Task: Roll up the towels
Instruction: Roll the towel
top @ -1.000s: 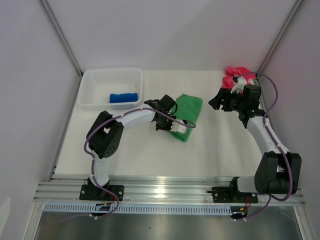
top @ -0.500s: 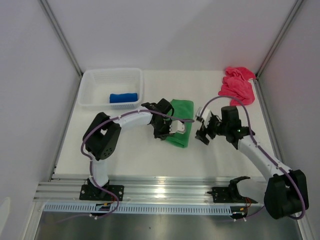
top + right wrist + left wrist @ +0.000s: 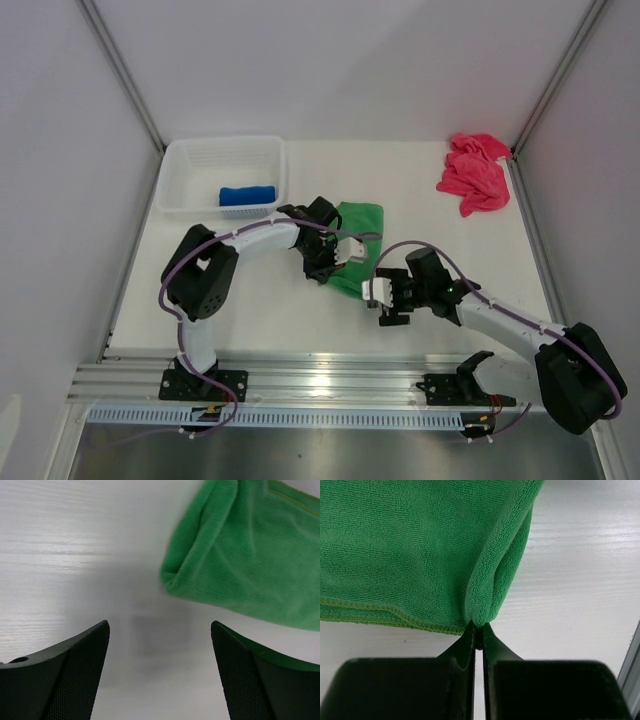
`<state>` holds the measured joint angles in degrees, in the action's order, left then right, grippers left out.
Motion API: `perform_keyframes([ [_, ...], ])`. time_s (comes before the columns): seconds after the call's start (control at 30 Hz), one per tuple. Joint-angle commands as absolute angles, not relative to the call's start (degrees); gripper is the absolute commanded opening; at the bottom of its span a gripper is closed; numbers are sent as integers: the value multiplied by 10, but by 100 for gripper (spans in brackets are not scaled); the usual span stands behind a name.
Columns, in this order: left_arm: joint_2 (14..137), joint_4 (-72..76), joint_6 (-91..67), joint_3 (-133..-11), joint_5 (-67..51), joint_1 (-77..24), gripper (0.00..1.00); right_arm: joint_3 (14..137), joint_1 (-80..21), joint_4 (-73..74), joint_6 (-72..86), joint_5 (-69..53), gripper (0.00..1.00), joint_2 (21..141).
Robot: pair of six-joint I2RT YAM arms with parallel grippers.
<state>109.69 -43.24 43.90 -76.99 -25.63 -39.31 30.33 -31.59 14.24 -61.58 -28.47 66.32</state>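
The green towel (image 3: 362,228) lies folded at mid-table, and my left gripper (image 3: 336,262) is shut on its near left corner. The left wrist view shows a pinched fold of that green towel (image 3: 420,550) between the tips of the left gripper (image 3: 478,625). My right gripper (image 3: 379,301) stands open just in front of the towel's near end. Only bare table lies between the fingers of the right gripper (image 3: 160,626), with the green towel (image 3: 250,565) ahead to the right. The pink towel (image 3: 473,175) lies crumpled at the back right. The blue towel (image 3: 246,195) sits rolled in the basket.
The white plastic basket (image 3: 222,146) stands at the back left, close to the left arm's elbow. Side walls and slanted frame posts close in the table. An aluminium rail with both arm bases runs along the near edge.
The right arm swung from the pink towel at the back right down to the near end of the green towel, jaws opening. The left gripper drew the green towel slightly left.
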Motion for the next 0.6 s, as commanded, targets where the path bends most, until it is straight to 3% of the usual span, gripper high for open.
perform_keyframes([
  [0.0,1078,-439,416,-774,-287,-387,1,270,-334,63,-635,-255,85,647],
  [0.17,1079,-442,419,-771,-279,-386,1,258,-341,49,-613,-261,86,594],
  [0.57,1085,-452,420,-784,-286,-386,1,264,-395,-48,-632,-236,82,722],
])
